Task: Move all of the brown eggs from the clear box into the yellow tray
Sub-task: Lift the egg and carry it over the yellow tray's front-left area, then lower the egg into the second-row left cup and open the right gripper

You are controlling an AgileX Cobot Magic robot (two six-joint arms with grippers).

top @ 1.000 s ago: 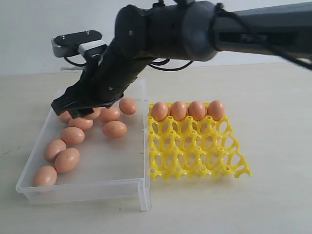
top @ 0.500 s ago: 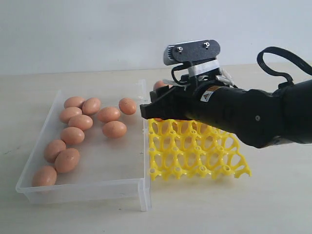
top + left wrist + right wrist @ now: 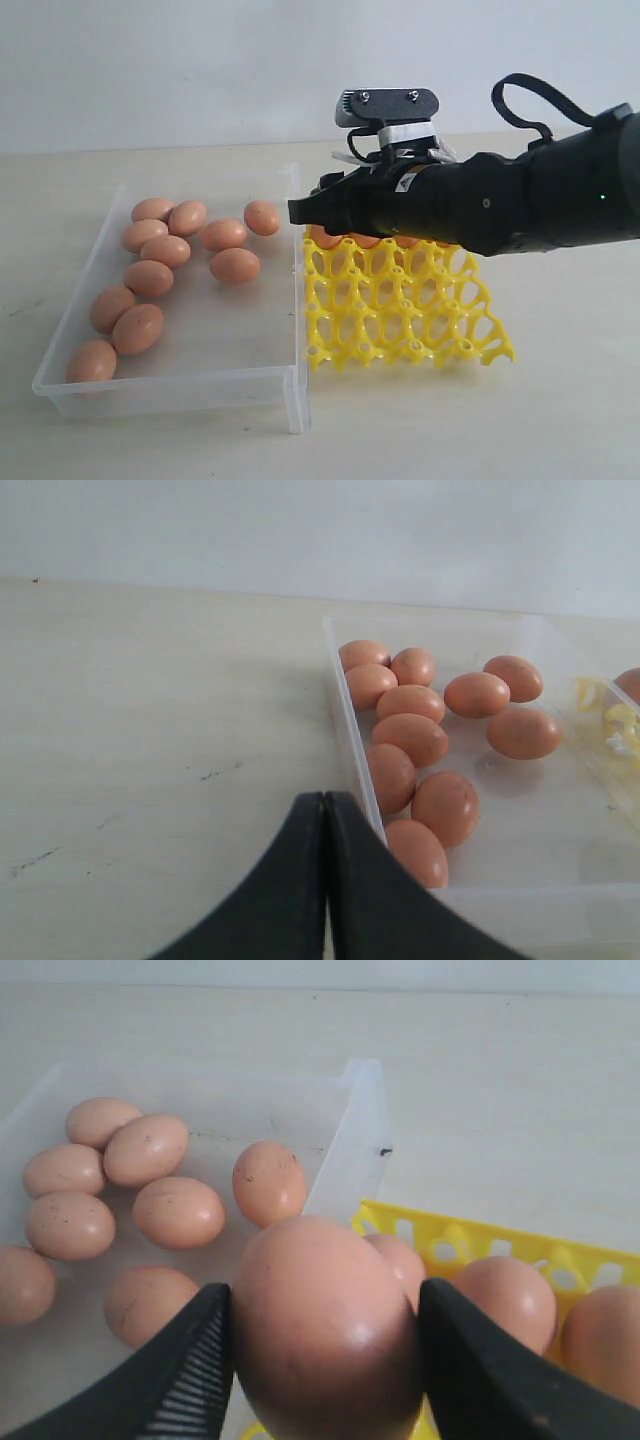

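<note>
Several brown eggs [image 3: 150, 277] lie loose in the clear box [image 3: 180, 390], mostly along its left side. The yellow tray [image 3: 400, 310] stands right of the box, with eggs [image 3: 325, 238] in its back row half hidden by my right arm. My right gripper [image 3: 322, 1300] is shut on one brown egg [image 3: 325, 1360] and hovers over the tray's back left corner [image 3: 480, 1240], next to the box wall [image 3: 345, 1150]. In the exterior view its dark tip [image 3: 300, 212] hides the held egg. My left gripper [image 3: 325, 800] is shut on nothing, over bare table just outside the box's wall [image 3: 345, 695].
The box and the tray stand side by side on a pale tabletop [image 3: 560, 400]. My right arm [image 3: 540, 200] stretches in from the right above the tray's back rows. The tray's front cups [image 3: 410, 345] hold nothing.
My right arm has swung from above the clear box to the right and now hangs over the tray's back left corner with an egg in its jaws. The left gripper's earlier pose is not shown.
</note>
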